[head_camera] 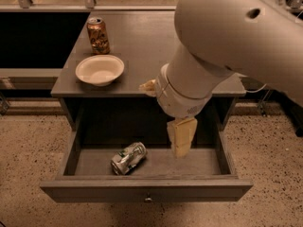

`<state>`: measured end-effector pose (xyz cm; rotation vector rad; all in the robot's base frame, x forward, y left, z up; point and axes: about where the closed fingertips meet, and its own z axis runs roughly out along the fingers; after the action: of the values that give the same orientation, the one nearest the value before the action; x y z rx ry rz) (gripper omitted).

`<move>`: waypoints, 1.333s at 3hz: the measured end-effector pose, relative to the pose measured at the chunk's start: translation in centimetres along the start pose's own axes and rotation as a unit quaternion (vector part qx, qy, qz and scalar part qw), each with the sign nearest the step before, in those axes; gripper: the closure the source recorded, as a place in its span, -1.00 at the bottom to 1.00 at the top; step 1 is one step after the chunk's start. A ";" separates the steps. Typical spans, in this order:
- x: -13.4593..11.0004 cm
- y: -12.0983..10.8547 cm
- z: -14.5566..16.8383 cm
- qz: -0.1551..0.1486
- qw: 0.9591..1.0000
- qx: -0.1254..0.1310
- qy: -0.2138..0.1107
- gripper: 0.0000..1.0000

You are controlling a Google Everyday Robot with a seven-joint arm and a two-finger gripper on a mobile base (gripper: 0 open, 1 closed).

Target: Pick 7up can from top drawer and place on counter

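The 7up can (pixel 129 158), silvery with green marks and dented, lies on its side on the floor of the open top drawer (pixel 71 156), left of middle. My gripper (pixel 181 137) hangs pointing down over the drawer's middle, to the right of the can and apart from it. It holds nothing. The big pale arm covers the right half of the grey counter (pixel 137 37). The drawer's round knob (pixel 148 199) shows on the front panel.
An orange-gold can (pixel 98 35) stands upright at the counter's back left. A white bowl (pixel 100 70) sits in front of it near the counter's front edge. Speckled floor lies on both sides of the cabinet.
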<state>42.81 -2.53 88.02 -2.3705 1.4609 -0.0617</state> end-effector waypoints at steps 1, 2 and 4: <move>-1.3 -2.7 3.9 -0.026 0.994 0.038 -0.095 -1.00; -1.9 -4.8 4.2 -0.028 0.985 0.092 -0.146 -1.00; -3.5 -3.7 9.4 -0.031 0.978 0.032 -0.203 -1.00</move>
<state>46.46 4.60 80.90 -2.2098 1.1709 0.3352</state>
